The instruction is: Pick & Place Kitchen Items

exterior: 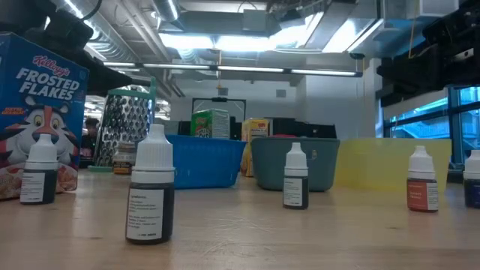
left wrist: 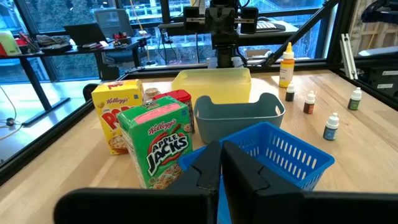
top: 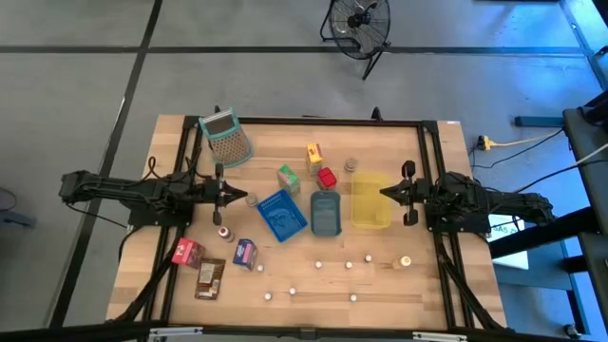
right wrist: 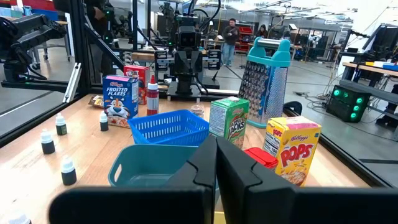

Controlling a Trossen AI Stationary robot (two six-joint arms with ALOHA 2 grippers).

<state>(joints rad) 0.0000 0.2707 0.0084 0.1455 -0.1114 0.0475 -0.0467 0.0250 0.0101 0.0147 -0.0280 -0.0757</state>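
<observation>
left claw (top: 249,198) closed, holding nothing | green cereal box (top: 288,178) stands upright just ahead of it and slightly off to one side | right claw (top: 383,193) closed too, across the trays | left arm's nearer, I'd say

frosted flakes box (exterior: 37,112) cut off at edge, brown packet (top: 210,277) label unreadable

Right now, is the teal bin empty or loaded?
Empty. The left wrist view looks into the teal bin and shows only bare inner walls; the high view shows a bare floor too.
</observation>
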